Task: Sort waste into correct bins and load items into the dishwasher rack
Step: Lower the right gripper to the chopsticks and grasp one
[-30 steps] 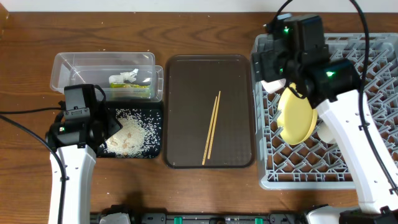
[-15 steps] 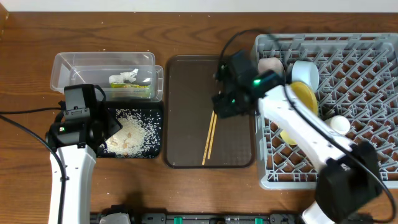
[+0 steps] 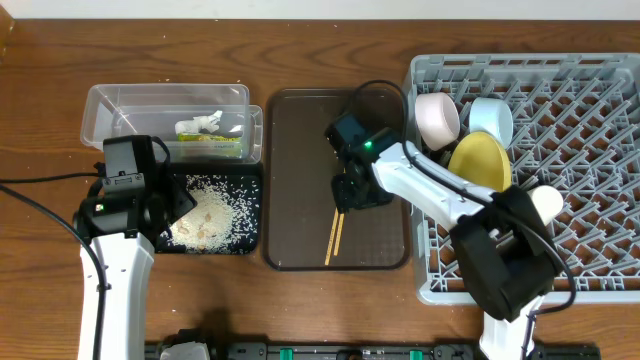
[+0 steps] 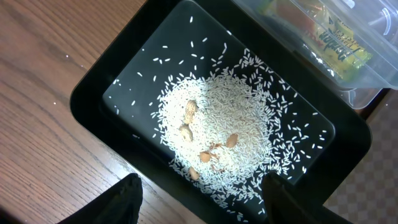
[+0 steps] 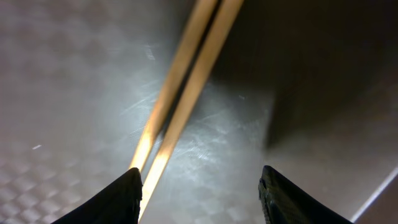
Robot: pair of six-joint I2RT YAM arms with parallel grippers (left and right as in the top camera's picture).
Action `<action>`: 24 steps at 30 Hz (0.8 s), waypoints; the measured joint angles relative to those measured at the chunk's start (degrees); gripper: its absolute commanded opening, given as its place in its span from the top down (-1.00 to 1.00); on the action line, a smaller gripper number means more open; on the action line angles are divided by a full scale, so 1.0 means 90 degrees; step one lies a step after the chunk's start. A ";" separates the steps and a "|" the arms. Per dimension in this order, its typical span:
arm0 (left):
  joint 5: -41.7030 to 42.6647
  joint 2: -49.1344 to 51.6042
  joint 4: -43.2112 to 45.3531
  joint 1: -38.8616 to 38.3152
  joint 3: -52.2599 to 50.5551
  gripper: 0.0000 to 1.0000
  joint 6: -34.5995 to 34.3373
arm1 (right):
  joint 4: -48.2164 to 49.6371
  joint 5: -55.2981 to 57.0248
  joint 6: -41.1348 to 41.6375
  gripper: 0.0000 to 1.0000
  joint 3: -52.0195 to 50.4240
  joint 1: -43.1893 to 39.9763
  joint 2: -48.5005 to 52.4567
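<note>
On the brown tray (image 3: 295, 200): two chopsticks (image 5: 180, 93), right tool (image 5: 202, 194) over them, spread wide, holding nothing. Left of the brown tray: left tool (image 4: 205, 202), spread wide, over rice (image 4: 217, 137) in the black tray (image 4: 87, 99).

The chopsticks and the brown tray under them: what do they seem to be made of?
The chopsticks look like pale wood or bamboo, probably unvarnished: light tan, matte, no gloss. The brown tray is probably moulded plastic: a fine embossed pattern, a dull sheen and small scratches show in the right wrist view.
</note>
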 measured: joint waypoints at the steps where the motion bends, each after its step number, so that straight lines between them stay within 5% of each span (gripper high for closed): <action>1: 0.0000 0.0000 0.0000 0.0000 0.0000 -0.29 0.0000 | 0.0002 0.0041 0.0051 -0.18 -0.0002 0.0007 0.0041; 24: 0.0000 0.0000 -0.0005 0.0000 0.0000 -0.29 0.0000 | 0.0017 0.0607 0.0971 -0.18 -0.0012 0.0182 0.0189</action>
